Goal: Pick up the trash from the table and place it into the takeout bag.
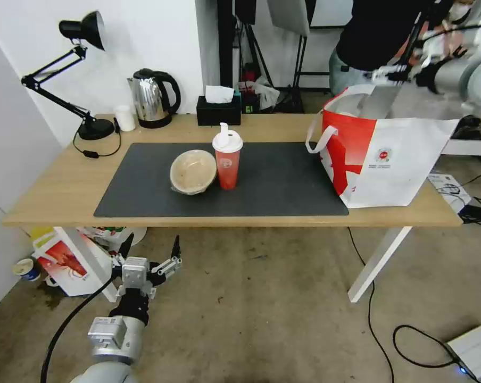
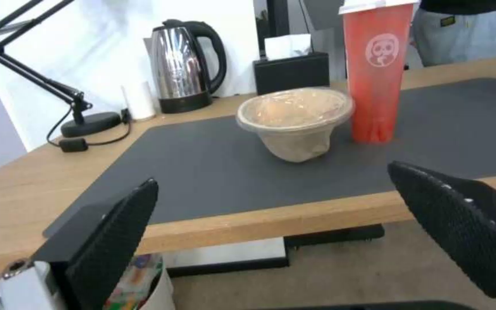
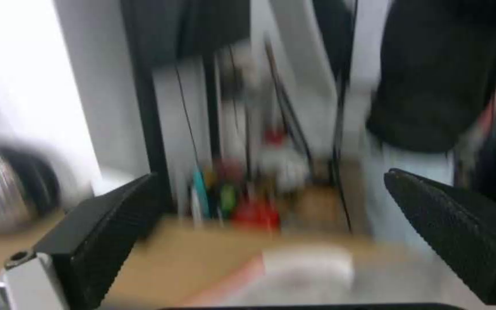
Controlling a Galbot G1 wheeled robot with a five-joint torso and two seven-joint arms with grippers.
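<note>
- The left gripper (image 1: 150,250) is held low in front of the table's near edge, a little above tabletop level, fingers (image 2: 113,228) spread wide with nothing between them.
- The right gripper (image 3: 271,241) is raised above the takeout bag (image 1: 395,159) at the table's right end; in the right wrist view its fingers (image 3: 460,228) are seen well apart, nothing held.
- The right arm is seen reaching in from the upper right in the head view, over the bag's open top.
- The beige plastic-wrapped bowl (image 1: 192,171) is seen near the middle of the dark grey mat (image 1: 283,181), tilted in the head view.
- The red drink cup (image 1: 227,159) with its white spouted lid is stood upright just beside the bowl, on the bowl's right.
- The takeout bag is stood upright on the mat's right edge, red side panel toward the cup, well apart from it.
- The table (image 1: 59,186) also carries a black tissue box (image 1: 218,110), a steel kettle (image 1: 151,98), a small white cup (image 1: 125,117) and a black desk lamp (image 1: 81,69) along the back.
- A red-and-white printed bag (image 1: 65,263) is seen on the floor under the table's left end.
</note>
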